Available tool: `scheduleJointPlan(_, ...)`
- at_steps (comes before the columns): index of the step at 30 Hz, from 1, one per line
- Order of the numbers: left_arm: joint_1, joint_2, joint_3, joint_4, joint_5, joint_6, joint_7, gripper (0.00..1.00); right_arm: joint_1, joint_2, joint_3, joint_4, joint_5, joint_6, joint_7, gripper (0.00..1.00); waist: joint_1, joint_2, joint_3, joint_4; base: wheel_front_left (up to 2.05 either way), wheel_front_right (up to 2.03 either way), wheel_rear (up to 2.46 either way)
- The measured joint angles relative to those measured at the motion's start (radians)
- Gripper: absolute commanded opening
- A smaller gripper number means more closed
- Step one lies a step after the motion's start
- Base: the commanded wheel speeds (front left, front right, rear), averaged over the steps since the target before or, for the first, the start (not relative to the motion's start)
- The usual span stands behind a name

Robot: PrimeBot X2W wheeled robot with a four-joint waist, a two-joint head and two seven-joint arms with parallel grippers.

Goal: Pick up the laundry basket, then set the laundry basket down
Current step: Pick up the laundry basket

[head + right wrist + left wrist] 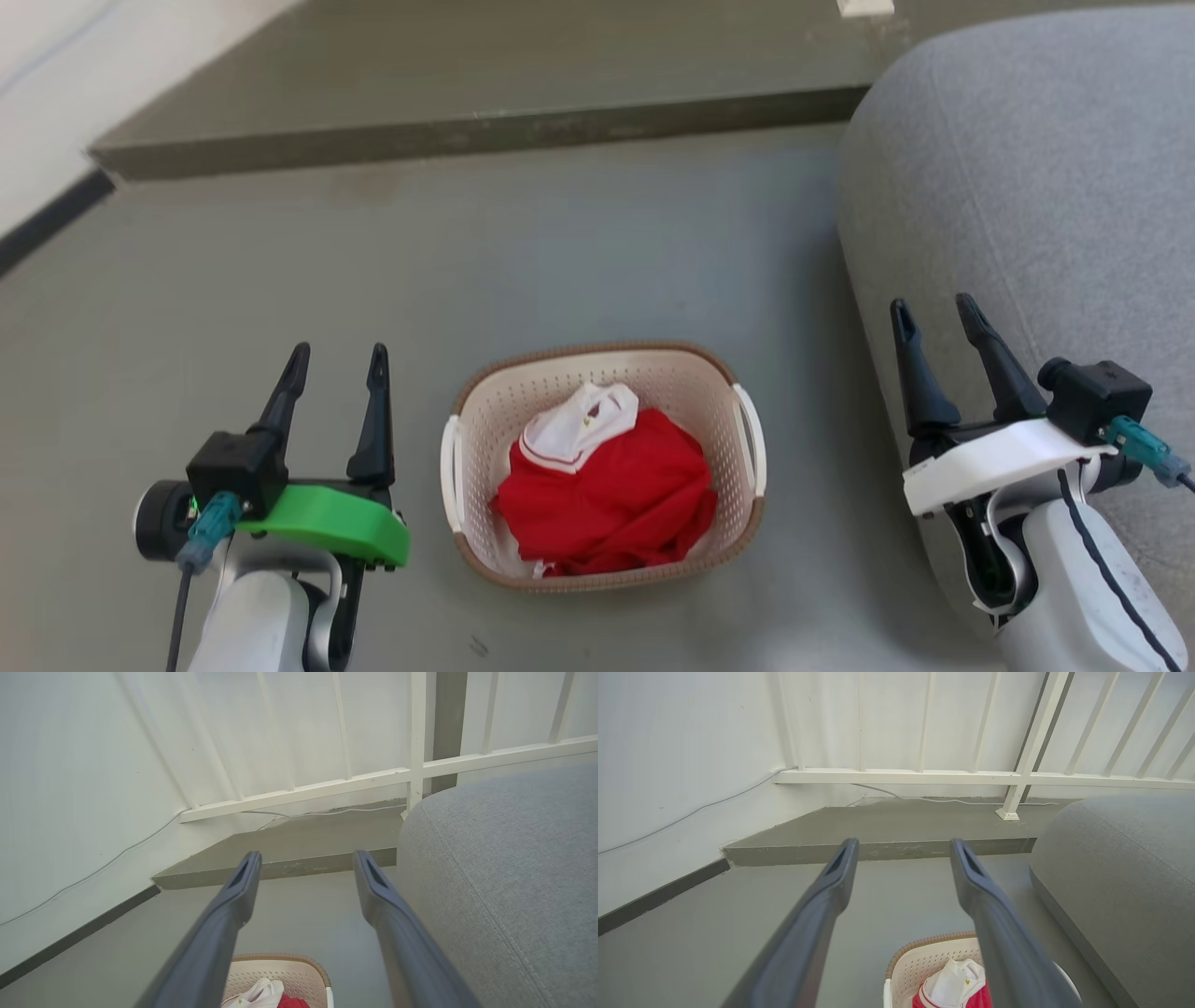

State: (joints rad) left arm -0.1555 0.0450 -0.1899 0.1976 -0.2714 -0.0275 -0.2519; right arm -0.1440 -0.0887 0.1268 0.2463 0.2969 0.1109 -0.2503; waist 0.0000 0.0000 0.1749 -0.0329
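Left gripper [339, 359]: fingers spread, nothing held, low at the left. Right gripper [934, 308]: fingers spread too, nothing held, in front of the grey sofa [1027, 187]. The floor [560, 252] is grey with a raised step [467, 93] on the far side and a white railing [971, 777] above it. The laundry basket [560, 392] is upright on the floor between both grippers, touching neither, with one white handle toward each arm. A red shirt [607, 495] is bunched inside, its white collar [579, 425] on top.

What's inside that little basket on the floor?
A crumpled red garment with a white collar lies in the laundry basket. It covers most of the bottom, hiding anything beneath.
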Motion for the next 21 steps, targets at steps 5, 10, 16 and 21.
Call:
scheduleJointPlan(5,-0.040,-0.001,-0.007,0.024,-0.008,-0.006,0.000,1.00,-0.024,0.001,-0.003,0.035,0.001,0.003,0.000,1.00,0.0000,0.0000,0.064,-0.007,0.00,0.00,0.00)
scheduleJointPlan(10,-0.102,-0.002,-0.013,0.056,-0.018,-0.013,0.000,1.00,-0.079,0.005,-0.007,0.076,0.005,0.003,0.000,1.00,0.0000,0.0000,0.146,-0.012,0.00,0.00,0.00)
scheduleJointPlan(16,-0.170,-0.003,-0.022,0.092,-0.021,-0.018,0.000,1.00,-0.148,0.012,-0.002,0.121,0.011,0.003,0.000,1.00,0.0001,0.0000,0.231,-0.013,0.00,0.00,0.00)
scheduleJointPlan(21,-0.229,-0.005,-0.033,0.122,-0.018,-0.025,0.000,1.00,-0.211,0.013,0.000,0.155,0.012,0.003,0.000,1.00,0.0001,0.0000,0.302,-0.011,0.00,0.00,0.00)
